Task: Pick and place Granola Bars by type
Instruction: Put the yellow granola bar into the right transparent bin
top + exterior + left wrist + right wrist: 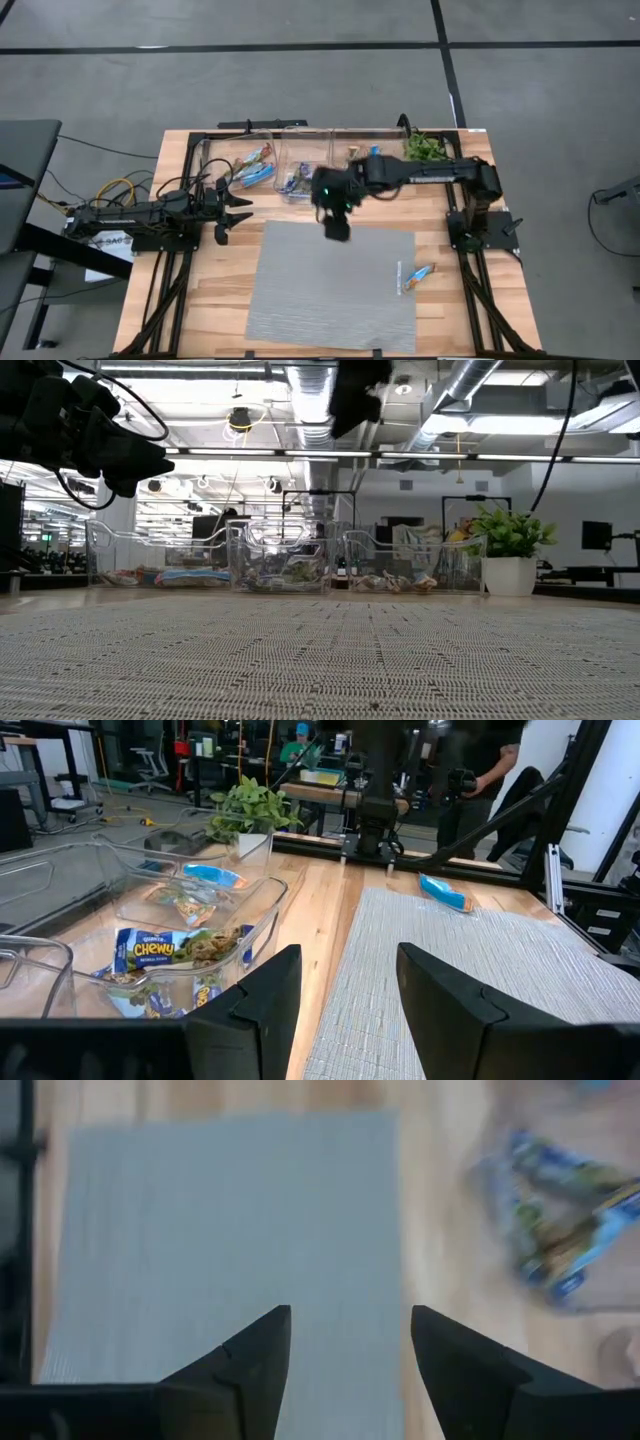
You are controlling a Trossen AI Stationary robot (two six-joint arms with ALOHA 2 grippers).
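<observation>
Broadly, a wooden table (215, 300) carries a grey mat (330, 285) across its middle, with a row of three clear bins (285, 555) along the far edge and a potted plant (425, 147) at the right end of that row; the right arm reaches in from the right side, and its gripper (350, 1355) hangs above the mat's far edge just in front of the middle bin, jaws apart with nothing between them; the left gripper (345, 995) waits at the table's left side near the left bin, jaws likewise apart and empty; granola bars (255, 168) lie sorted inside the bins, a blue-and-yellow one labelled Chewy (165, 948) showing in the left wrist view; one blue bar (420, 275) lies on the bare wood just right of the mat, with a thin pale mark (399, 277) beside it at the mat's right edge.
</observation>
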